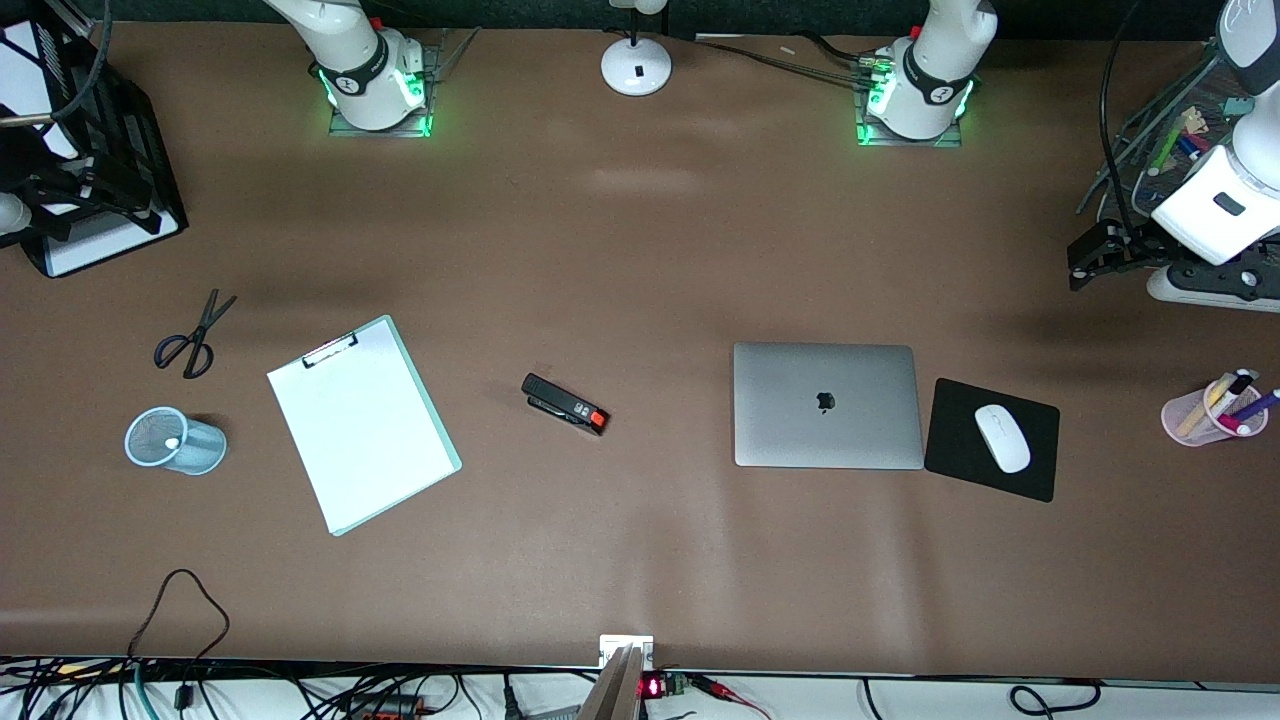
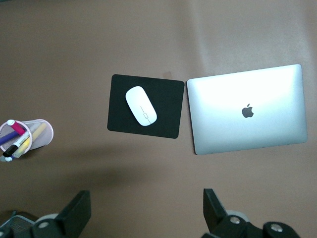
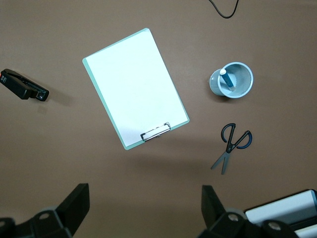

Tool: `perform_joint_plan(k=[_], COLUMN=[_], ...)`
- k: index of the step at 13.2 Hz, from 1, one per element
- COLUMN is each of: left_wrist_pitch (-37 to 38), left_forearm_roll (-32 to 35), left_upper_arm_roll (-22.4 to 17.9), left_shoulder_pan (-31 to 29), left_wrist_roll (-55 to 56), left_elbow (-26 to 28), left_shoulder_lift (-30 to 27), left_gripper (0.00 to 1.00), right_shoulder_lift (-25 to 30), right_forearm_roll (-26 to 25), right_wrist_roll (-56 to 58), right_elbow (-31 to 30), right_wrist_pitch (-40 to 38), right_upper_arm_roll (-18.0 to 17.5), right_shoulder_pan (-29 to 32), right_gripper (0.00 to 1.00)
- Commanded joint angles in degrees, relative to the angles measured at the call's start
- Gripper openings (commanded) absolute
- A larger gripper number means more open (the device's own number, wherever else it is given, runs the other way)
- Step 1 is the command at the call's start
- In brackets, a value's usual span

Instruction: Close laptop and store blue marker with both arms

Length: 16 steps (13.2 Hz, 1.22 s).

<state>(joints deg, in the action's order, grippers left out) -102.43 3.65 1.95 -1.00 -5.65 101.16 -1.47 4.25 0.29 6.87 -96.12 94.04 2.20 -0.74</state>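
- The slim silver-grey laptop (image 1: 827,404) lies flat on the brown table toward the left arm's end, lid down and dark apple logo up. It looks already closed!
- Touching or just beside its edge sits a black mouse pad (image 1: 960,420) carrying a white mouse (image 1: 1002,438).
- Handling call on the laptop: rigid, fairly heavy, smooth metal, likely slippery. A flat push on the lid suits it better than a pinch, and there is glass underneath, so go gently.
- The slim bright-blue marker (image 3: 225,79) with its whitish end stands tilted inside a pale-blue mesh cup (image 1: 190,448) at the right arm's end. It looks stored.
- That marker should be light, stiff and round-bodied, so it could roll or twist between the pads. The best hold is across the barrel, near the end sticking up.
- Near the cup are black-handled scissors (image 1: 192,338), farther from the front camera. A white clipboard with a pale-green edge (image 1: 362,424) and a black stapler with an orange tip (image 1: 565,404) lie toward the table's middle.
- The left gripper (image 2: 146,213) hangs high over the table near the mouse pad, fingers spread wide, holding nothing.
- The right gripper (image 3: 144,210) hovers over the table by the clipboard and scissors, fingers wide apart and empty.
- A pink mesh cup of mixed markers (image 1: 1212,412) stands at the left arm's end.
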Motion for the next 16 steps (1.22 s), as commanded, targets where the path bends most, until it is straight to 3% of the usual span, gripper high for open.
perform_joint_plan(k=[1, 16], left_wrist_pitch=[-0.75, 0.56], left_forearm_roll=[-1.1, -1.1], left_upper_arm_roll=[-0.55, 0.68], left_shoulder_pan=[0.38, 0.64], left_wrist_roll=[-0.32, -0.06], left_elbow=[0.8, -0.52], left_shoulder_lift=[-0.55, -0.55], left_gripper=[1.0, 1.0], right_shoulder_lift=[0.67, 0.49], right_forearm_roll=[1.03, 1.03], right_wrist_roll=[-0.11, -0.37], right_elbow=[-0.39, -0.47], right_wrist_pitch=[-0.26, -0.35], right_upper_arm_roll=[-0.18, -0.1], right_shoulder_pan=[0.3, 0.83], right_gripper=[1.0, 1.0])
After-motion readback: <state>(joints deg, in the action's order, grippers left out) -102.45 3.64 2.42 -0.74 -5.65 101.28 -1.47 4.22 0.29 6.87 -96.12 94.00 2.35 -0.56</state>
